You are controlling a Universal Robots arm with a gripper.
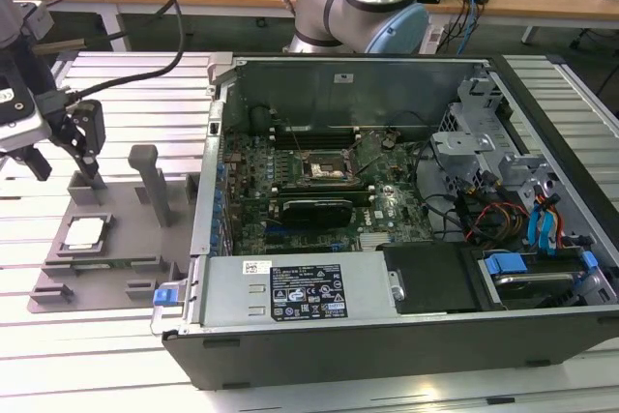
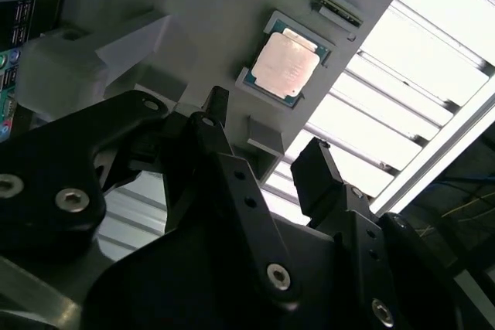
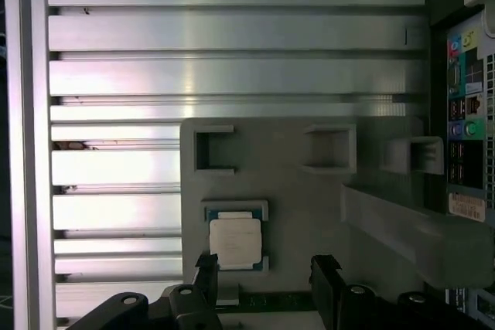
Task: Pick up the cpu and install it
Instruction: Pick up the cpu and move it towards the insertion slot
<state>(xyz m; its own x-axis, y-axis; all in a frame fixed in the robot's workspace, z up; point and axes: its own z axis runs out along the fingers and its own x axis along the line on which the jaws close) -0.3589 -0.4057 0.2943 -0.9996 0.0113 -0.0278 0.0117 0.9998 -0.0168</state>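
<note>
The cpu [image 1: 84, 231] sits in a recess on the fixture plate [image 1: 126, 229], which lies on the tabletop [image 1: 126, 94] at the exterior view's left of the computer case [image 1: 387, 360]; the gripper [image 1: 66, 152] hangs over the plate, seemingly just beside the cpu and apart from it

Gripper [image 1: 66, 154] seemingly spread over fixture plate [image 1: 126, 239], cpu [image 1: 85, 231] lying on it

We see the slotted table [image 2: 418, 83] around the fixture plate [image 2: 193, 21] glaring almost white. The cpu [image 2: 285, 67] on the plate gleams pale; the computer case [image 1: 387, 355] beside it looks dimmer.
</note>
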